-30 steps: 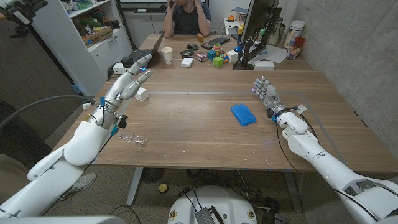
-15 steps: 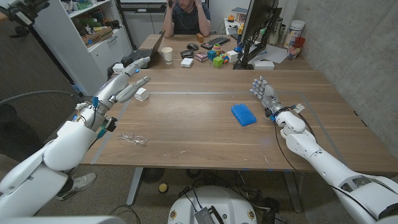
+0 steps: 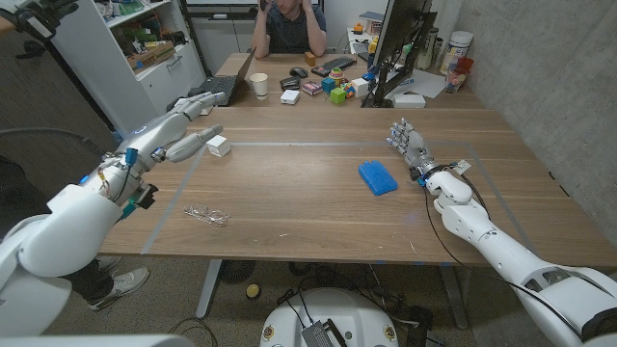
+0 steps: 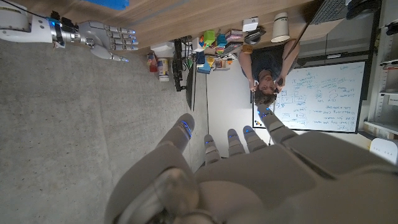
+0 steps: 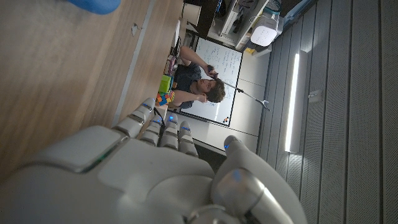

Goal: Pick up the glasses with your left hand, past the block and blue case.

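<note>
The left hand (image 3: 178, 133) has swung further out left, fingers spread, empty; glasses (image 3: 207, 216) lie well below them, block (image 3: 219, 146) just beside. Right hand (image 3: 410, 145) rests, fingers loosely apart, by the case (image 3: 377, 177).

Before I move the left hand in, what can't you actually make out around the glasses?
- Glasses: head view, too small and thin to tell how the arms lie or whether they are folded.
- Left hand: its height above the table is not readable from the head view.
- Blue case: cut off by the right wrist picture's edge.
</note>
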{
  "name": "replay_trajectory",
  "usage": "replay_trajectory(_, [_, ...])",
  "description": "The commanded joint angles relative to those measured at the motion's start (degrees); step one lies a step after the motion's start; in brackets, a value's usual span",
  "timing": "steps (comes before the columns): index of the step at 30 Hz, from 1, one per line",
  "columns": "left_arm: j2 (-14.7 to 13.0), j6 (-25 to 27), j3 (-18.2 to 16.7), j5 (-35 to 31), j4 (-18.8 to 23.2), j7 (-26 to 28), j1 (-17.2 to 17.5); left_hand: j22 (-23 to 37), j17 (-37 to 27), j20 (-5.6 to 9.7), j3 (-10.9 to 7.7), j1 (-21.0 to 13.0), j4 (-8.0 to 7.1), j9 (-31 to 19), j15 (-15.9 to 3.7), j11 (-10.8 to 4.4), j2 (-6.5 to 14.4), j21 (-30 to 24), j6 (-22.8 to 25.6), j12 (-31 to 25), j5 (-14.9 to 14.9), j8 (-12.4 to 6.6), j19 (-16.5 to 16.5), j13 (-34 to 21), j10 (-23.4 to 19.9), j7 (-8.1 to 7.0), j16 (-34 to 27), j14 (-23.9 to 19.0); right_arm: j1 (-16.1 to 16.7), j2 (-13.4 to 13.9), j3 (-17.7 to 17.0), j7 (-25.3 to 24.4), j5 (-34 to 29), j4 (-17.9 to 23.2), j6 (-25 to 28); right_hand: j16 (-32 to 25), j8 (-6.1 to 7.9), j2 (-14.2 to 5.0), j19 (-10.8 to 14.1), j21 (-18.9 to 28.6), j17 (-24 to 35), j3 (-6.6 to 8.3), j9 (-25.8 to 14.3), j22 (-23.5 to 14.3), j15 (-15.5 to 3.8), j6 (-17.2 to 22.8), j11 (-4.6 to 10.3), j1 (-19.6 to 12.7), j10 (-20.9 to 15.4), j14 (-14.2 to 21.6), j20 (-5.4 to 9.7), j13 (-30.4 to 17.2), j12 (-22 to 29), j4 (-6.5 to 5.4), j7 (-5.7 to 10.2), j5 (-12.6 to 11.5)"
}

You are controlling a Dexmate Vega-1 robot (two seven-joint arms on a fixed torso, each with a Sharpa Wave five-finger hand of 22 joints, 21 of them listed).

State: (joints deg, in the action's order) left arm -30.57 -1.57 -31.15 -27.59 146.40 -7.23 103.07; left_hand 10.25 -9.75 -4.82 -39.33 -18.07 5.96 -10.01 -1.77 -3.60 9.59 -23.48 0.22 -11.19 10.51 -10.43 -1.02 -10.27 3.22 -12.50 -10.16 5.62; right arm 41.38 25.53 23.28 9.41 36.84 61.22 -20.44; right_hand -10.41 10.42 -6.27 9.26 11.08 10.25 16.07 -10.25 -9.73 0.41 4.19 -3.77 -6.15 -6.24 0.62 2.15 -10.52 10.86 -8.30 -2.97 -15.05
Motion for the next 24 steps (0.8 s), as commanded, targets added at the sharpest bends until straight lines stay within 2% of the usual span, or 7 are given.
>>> replay_trajectory(1, [4.2,4.5,-4.8,-6.6,6.7,-13.5,1.4,0.1,-0.1,0.05,-0.38,-1.1,0.86,-0.3,-0.43,-0.46,0.2,0.2,0.6,-0.3,0.0,-0.49,0.5,-0.3,-0.1,-0.15,-0.3,0.1,-0.9,-0.4,0.7,0.2,-0.7,-0.7,0.5,-0.4,0.54,-0.38,0.5,0.1,0.2,0.10,-0.3,-0.1,0.58,0.4,0.02,0.5,-0.3,0.0,0.01,-0.3,0.3,0.34,-0.28,-0.4])
replay_trajectory(8, [5.0,6.2,-5.0,-9.6,8.0,-18.5,0.5,0.1,-0.1,0.01,-0.56,-1.9,1.38,-0.3,-0.50,-0.55,0.4,0.4,0.9,-0.3,-0.1,-0.55,0.6,-0.3,0.0,-0.16,-0.2,0.2,-0.4,0.0,0.5,-0.2,-0.6,-0.1,0.7,-0.4,0.53,-0.34,0.4,0.1,0.2,0.07,-0.3,-0.1,0.52,0.3,0.10,0.5,-0.3,0.0,0.00,-0.3,0.3,0.35,-0.26,-0.4])
replay_trajectory(18, [5.6,6.2,-5.4,-12.5,7.9,-22.3,-0.6,0.1,-0.1,0.17,-0.64,-2.9,2.08,-0.3,-0.77,-1.00,0.3,0.6,1.1,-0.4,-0.2,-0.57,0.7,-0.3,-0.2,-0.17,-0.3,0.2,0.0,0.1,0.2,-0.4,-0.4,-0.1,0.5,-0.4,0.55,-0.31,0.5,0.1,0.2,0.04,-0.3,-0.1,0.51,0.4,0.03,0.5,-0.4,0.1,0.00,-0.3,0.3,0.37,-0.23,-0.4])
replay_trajectory(20, [5.7,5.9,-5.4,-14.1,8.1,-22.6,-0.6,0.1,-0.1,0.47,-0.72,-3.5,2.62,-0.3,-1.06,-1.43,0.1,0.7,1.1,-0.4,-0.2,-0.54,0.9,-0.3,-0.3,-0.16,-0.3,0.1,0.0,0.1,0.2,-0.5,-0.4,-0.1,0.4,-0.4,0.55,-0.31,0.5,0.1,0.2,0.04,-0.3,-0.1,0.52,0.4,0.08,0.5,-0.4,0.0,0.01,-0.3,0.3,0.37,-0.22,-0.4])
replay_trajectory(21, [5.8,5.9,-5.5,-14.4,8.1,-22.9,-0.6,0.0,-0.1,0.69,-0.81,-4.7,3.47,-0.3,-1.19,-1.77,-0.3,1.1,0.7,-0.4,-0.2,-0.44,0.8,-0.3,-0.1,-0.15,-0.3,0.3,0.0,0.1,0.2,-0.4,-0.4,-0.1,0.4,-0.4,0.56,-0.30,0.4,0.1,0.2,0.03,-0.3,-0.1,0.53,0.4,0.00,0.6,-0.4,0.0,-0.05,-0.3,0.3,0.37,-0.26,-0.4])
replay_trajectory(24, [5.8,6.1,-5.8,-15.1,8.4,-24.8,-0.8,0.0,-0.1,0.52,-0.80,-5.6,3.99,-0.3,-0.94,-1.79,-0.6,1.2,0.4,-0.3,-0.2,-0.39,1.2,-0.3,0.0,-0.14,-0.3,0.1,0.1,0.1,0.2,-0.4,-0.4,0.0,0.3,-0.4,0.56,-0.29,0.5,0.1,0.2,0.02,-0.3,-0.1,0.52,0.4,-0.01,0.6,-0.3,0.0,0.00,-0.3,0.3,0.38,-0.25,-0.4])
